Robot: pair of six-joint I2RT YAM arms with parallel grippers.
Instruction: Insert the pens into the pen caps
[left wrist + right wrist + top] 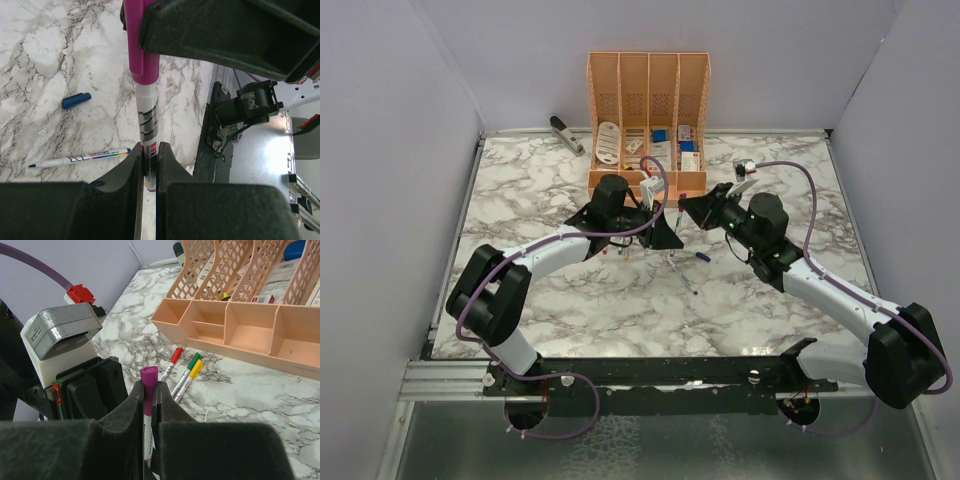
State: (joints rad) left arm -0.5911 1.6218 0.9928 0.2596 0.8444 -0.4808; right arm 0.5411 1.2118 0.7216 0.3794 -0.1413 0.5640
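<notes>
1. fingers [131,172] of your left gripper [149,161] are clamped on the barrel of a thin white marker pen [148,122]. your right gripper [149,392] pinches the short purple plastic cap [148,375] over that pen's end, off the tabletop.
2. if you push off-axis, the pen may slip through the pads or leave the cap half seated.
3. an uncapped white pen [80,159] and a small blue plastic cap [76,100] lie apart on the table, waiting.
4. a red-capped pen [175,356], a green-capped pen [193,360] and a yellow-capped pen [196,368] lie near the peach plastic organiser [250,337].
5. you work on a white-and-grey marble tabletop [620,300] between plain pale walls [770,60].
</notes>
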